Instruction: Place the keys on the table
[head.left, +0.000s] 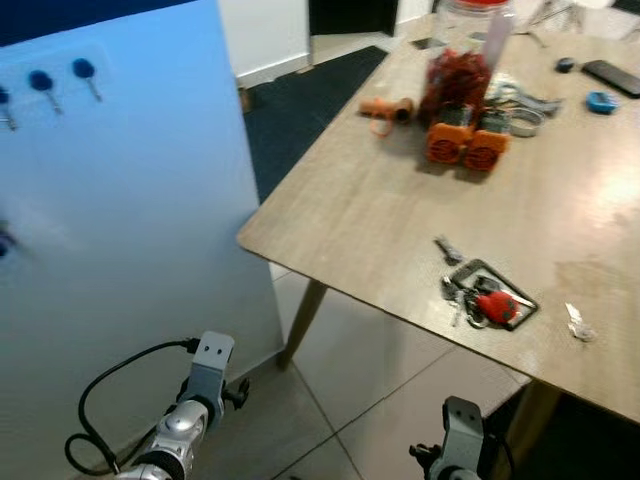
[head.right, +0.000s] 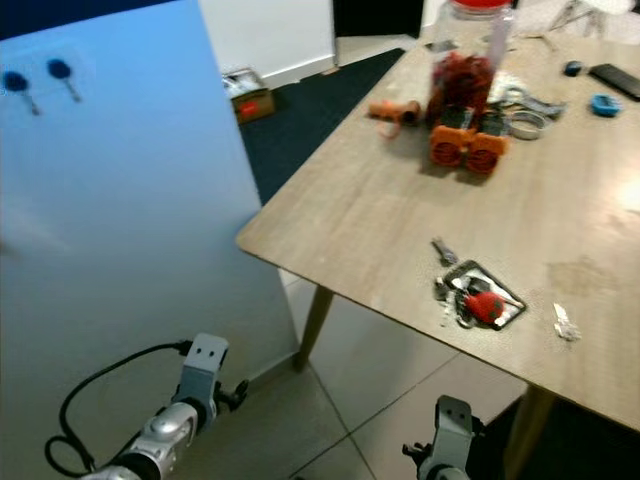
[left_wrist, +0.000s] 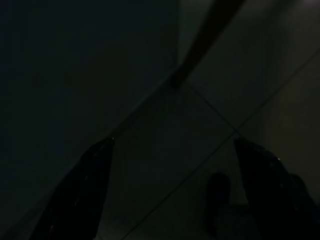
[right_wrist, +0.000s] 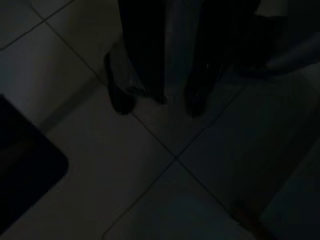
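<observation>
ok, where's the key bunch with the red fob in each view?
Left eye view: key bunch with the red fob lies on the wooden table, near its front edge, right of centre.
Right eye view: same spot, slightly further left.
Left wrist view: dark floor tiles; no keys.
Right wrist view: dark floor tiles; no keys.
Shared landmark: orange two-wheeled toy.

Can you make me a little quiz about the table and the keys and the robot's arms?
1. True or false: the keys with the red tag lie on the wooden table, near its front edge.
2. What stands beside the orange toy at the far end of the table? A) a plastic jar with a red lid B) a lamp C) a kettle
3. Where do both arms hang: above the table or low over the tiled floor?

Key: 1 true. 2 A. 3 low over the floor; the left gripper has its fingers apart with nothing between them.
</observation>
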